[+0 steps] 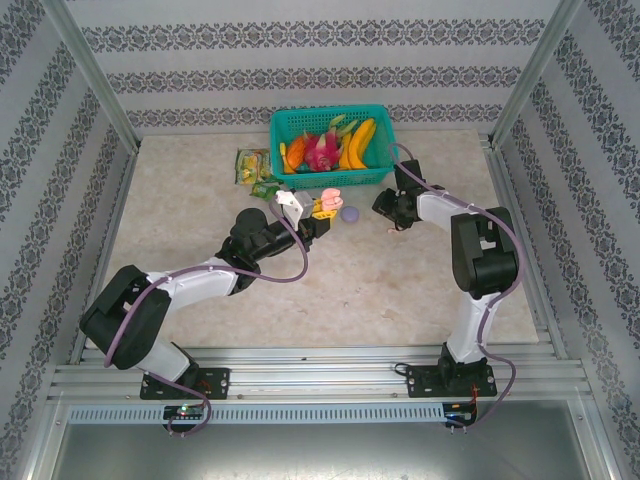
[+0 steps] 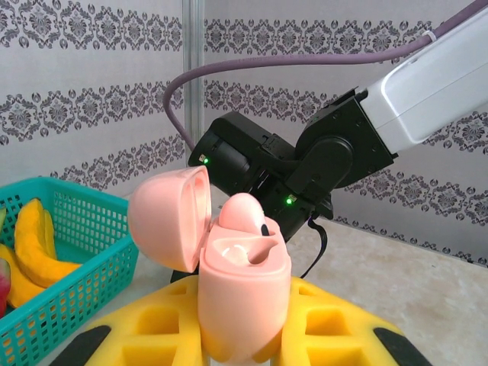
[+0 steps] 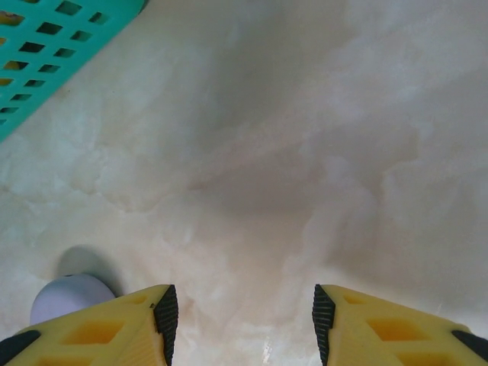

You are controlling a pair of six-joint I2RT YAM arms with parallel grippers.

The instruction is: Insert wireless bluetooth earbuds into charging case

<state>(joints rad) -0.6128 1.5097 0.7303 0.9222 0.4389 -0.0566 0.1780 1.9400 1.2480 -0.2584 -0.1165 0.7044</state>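
Note:
My left gripper (image 1: 318,212) (image 2: 244,339) is shut on the lower body of a pale pink charging case (image 2: 242,293) (image 1: 328,200), held upright off the table. Its lid (image 2: 169,219) hangs open to the back. One pale pink earbud (image 2: 244,212) stands in the far socket, its rounded top above the rim. The near socket (image 2: 232,252) shows a bare hollow. My right gripper (image 1: 388,215) (image 3: 244,320) hovers open just right of the case, pointing down at bare tabletop with nothing between its fingers. A lilac round case (image 1: 349,213) (image 3: 70,299) lies shut on the table beside its left finger.
A teal basket (image 1: 283,122) (image 2: 84,252) (image 3: 46,53) of toy fruit stands at the back centre, right behind both grippers. Green snack packets (image 1: 252,167) lie to its left. The right arm's black wrist (image 2: 305,171) sits to the right of the pink case.

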